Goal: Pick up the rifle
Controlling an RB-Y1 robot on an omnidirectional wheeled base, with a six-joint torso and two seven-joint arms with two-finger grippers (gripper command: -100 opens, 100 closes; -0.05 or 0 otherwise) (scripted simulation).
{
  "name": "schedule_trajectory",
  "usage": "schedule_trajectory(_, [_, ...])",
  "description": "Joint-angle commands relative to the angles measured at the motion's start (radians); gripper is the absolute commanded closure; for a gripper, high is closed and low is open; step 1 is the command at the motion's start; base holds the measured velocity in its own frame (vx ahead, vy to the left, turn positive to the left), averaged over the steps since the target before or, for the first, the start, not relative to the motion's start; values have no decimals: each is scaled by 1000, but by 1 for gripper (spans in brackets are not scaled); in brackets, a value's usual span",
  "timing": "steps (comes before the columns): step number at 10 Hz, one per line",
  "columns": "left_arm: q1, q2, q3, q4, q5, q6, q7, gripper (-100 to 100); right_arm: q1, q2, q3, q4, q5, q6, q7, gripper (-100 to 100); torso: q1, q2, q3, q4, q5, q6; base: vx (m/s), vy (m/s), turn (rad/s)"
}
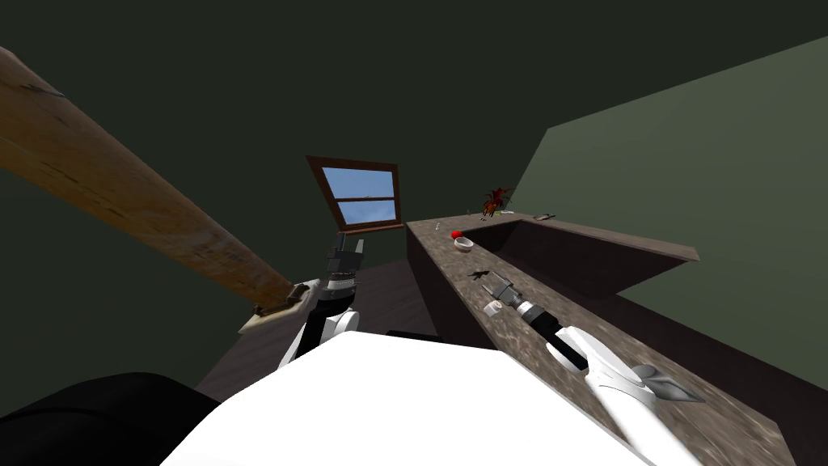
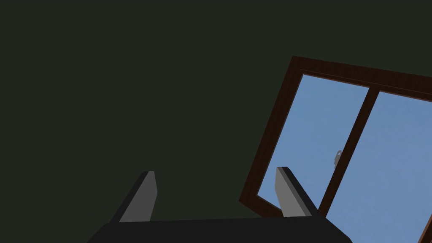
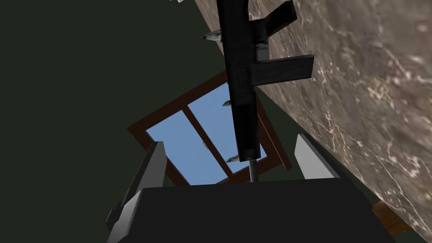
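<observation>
The black rifle (image 3: 242,84) lies on a brown marbled counter (image 3: 358,84), close to its edge, with its grip and magazine sticking out sideways. Its thin barrel end reaches down between the fingers of my right gripper (image 3: 230,141), which is open, both fingers clear of the rifle. In the head view the rifle (image 1: 479,275) is a small dark shape just ahead of my right gripper (image 1: 495,283), which is stretched along the counter (image 1: 445,255). My left gripper (image 1: 348,251) is raised beside the counter, left of it, open (image 2: 216,171) and holding nothing.
A small white object (image 1: 492,307) sits beside my right wrist. Farther along the counter are a white bowl (image 1: 463,243), a red item (image 1: 457,234) and a red plant (image 1: 495,201). A long wooden beam (image 1: 121,194) crosses the left. A window (image 1: 360,194) lies beyond.
</observation>
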Motion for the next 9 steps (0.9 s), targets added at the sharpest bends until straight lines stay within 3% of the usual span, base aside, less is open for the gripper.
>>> schedule_trajectory(1, [0,0,0,0,0,0,0,0,-5,28,-20,22,-15,-14,34,-100,0,0,0,0,0,0,-14,-21,47])
schedule_trajectory(6, [0,0,0,0,0,0,0,0,-19,110,-71,91,-60,-54,127,-100,0,-1,-1,0,0,0,-2,-20,48])
schedule_trajectory(8, [0,0,0,0,0,0,0,0,-32,140,-74,124,-78,-68,155,-100,1,-2,-1,0,0,0,36,-1,85])
schedule_trajectory(9, [0,0,0,0,0,0,0,0,-28,129,-74,116,-72,-65,146,-100,1,-5,-2,-1,0,0,22,5,19])
